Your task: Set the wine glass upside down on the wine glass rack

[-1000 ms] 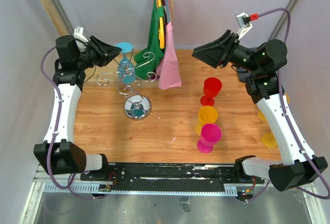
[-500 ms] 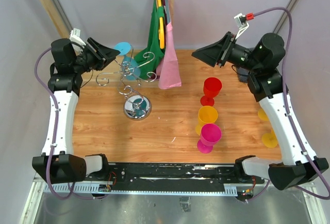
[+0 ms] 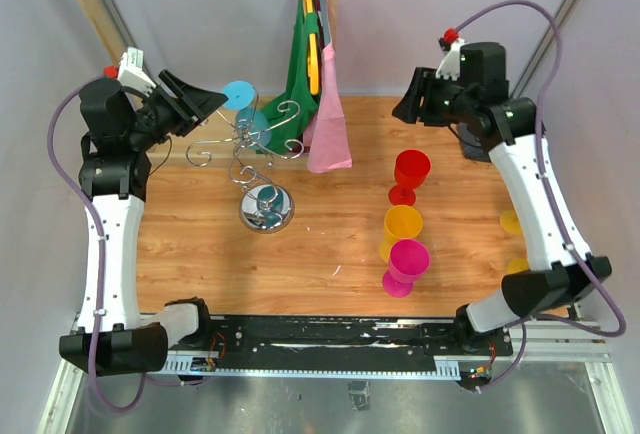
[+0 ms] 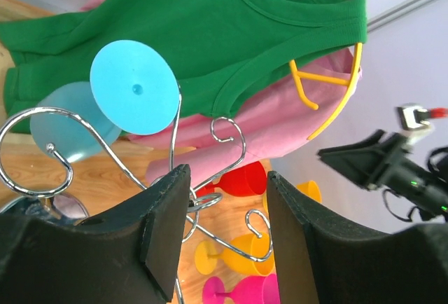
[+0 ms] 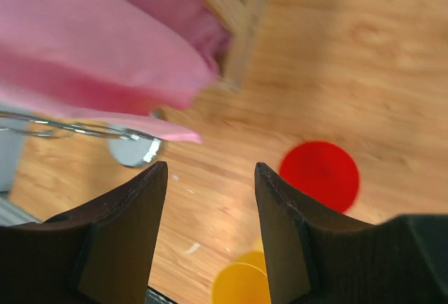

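Now wine glass (image 3: 241,95) hangs on rack (image 3: 266,209), foot up, bowl down; L pincer (image 4: 225,185), R pincer (image 5: 210,171) open.

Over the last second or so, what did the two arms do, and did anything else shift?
The left claw opened and backed away to the left from the blue wine glass, leaving it hanging upside down on the wine glass rack. The right claw, open and empty, pulled back to the right and tipped downward. The red glass, yellow glass, pink glass and hanging clothes stayed put.
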Tool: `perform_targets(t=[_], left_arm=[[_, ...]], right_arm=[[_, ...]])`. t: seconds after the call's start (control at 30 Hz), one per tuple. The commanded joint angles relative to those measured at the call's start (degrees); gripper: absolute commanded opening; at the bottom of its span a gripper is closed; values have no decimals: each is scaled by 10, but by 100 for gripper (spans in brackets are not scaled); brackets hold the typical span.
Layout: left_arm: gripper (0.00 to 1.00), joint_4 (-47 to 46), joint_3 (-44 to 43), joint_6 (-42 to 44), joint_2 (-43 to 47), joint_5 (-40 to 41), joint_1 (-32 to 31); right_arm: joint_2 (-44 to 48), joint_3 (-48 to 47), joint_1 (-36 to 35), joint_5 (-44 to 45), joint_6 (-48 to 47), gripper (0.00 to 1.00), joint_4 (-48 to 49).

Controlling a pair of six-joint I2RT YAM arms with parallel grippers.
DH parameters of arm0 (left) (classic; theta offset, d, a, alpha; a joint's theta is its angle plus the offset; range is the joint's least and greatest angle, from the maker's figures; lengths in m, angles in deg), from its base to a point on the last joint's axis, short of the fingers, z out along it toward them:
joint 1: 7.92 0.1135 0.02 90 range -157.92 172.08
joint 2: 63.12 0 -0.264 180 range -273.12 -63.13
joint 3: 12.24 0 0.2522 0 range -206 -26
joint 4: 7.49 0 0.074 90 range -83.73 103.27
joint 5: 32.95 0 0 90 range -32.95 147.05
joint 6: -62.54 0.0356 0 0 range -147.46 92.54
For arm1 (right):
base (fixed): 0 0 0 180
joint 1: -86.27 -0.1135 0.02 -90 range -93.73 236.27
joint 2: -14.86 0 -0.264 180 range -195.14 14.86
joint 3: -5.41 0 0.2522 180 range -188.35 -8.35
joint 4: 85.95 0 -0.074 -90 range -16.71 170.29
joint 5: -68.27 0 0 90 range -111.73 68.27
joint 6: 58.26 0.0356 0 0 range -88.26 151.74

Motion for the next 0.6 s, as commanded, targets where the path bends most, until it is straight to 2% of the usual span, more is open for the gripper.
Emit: perform_targets(t=[0.0, 0.23, 0.57], left_arm=[[53, -23, -22, 11, 6, -19, 4], [53, -25, -28, 13, 1, -24, 3], [53, -34, -31, 6, -4, -35, 3]], right_arm=[[-44, -8, 2, 147, -66, 54, -125], [-87, 17, 3, 270, -102, 53, -149], [-115, 73, 4, 293, -114, 52, -147]])
